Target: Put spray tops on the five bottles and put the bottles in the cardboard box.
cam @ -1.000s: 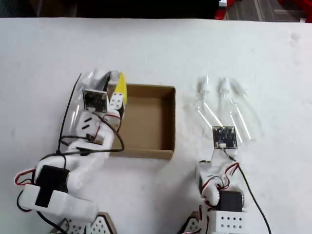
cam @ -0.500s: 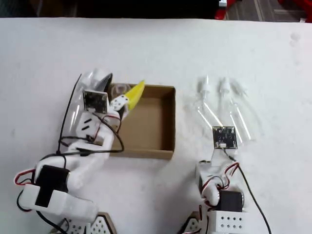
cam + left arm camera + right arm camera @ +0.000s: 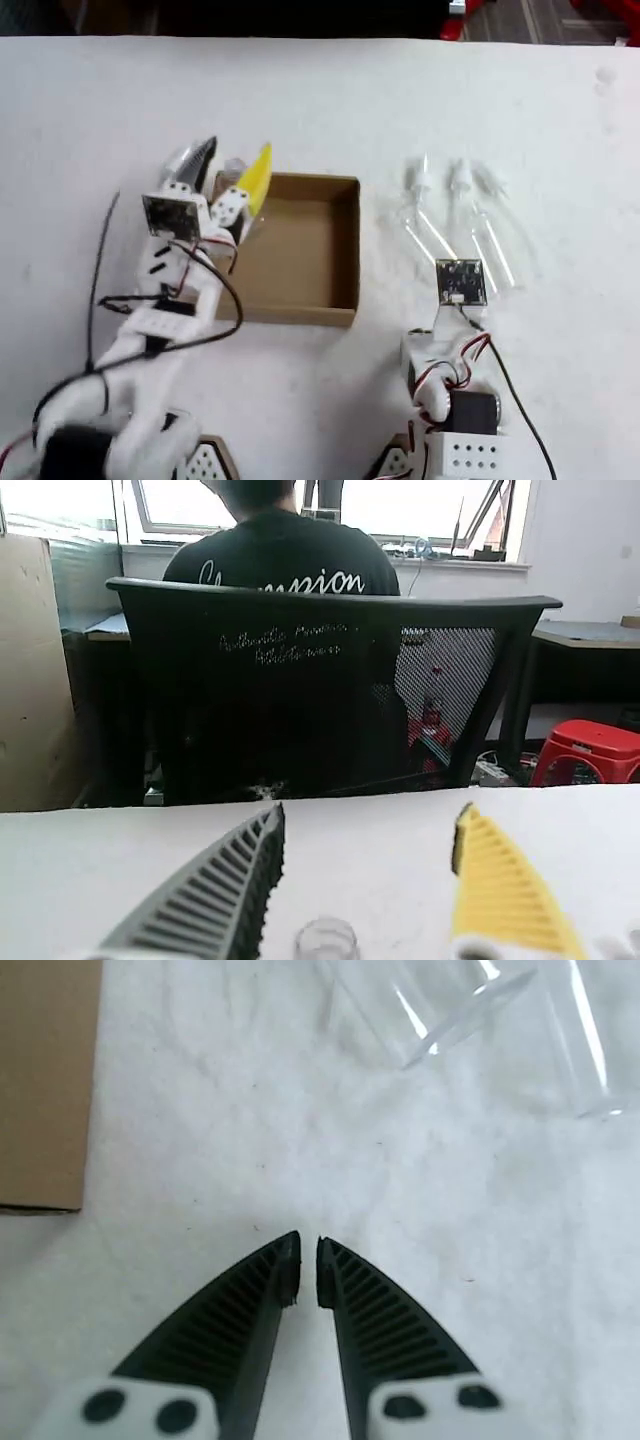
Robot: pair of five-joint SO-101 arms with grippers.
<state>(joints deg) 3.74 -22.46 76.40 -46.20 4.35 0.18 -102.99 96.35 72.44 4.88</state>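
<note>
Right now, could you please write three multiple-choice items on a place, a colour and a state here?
1. Relative to the cardboard box, the capped bottles lie: A inside; B on the table beside it; C on its rim.
2. The left end effector's fingers are: A both black; B both yellow; C one grey, one yellow.
3. The right end effector is: A shut, empty; B wide open; C shut on a bottle.
1 B, they rest on the table; 2 C, as the left wrist view shows; 3 A, tips nearly meet.

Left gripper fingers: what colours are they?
One finger is dark grey, the other yellow; the left wrist view shows it best.
</note>
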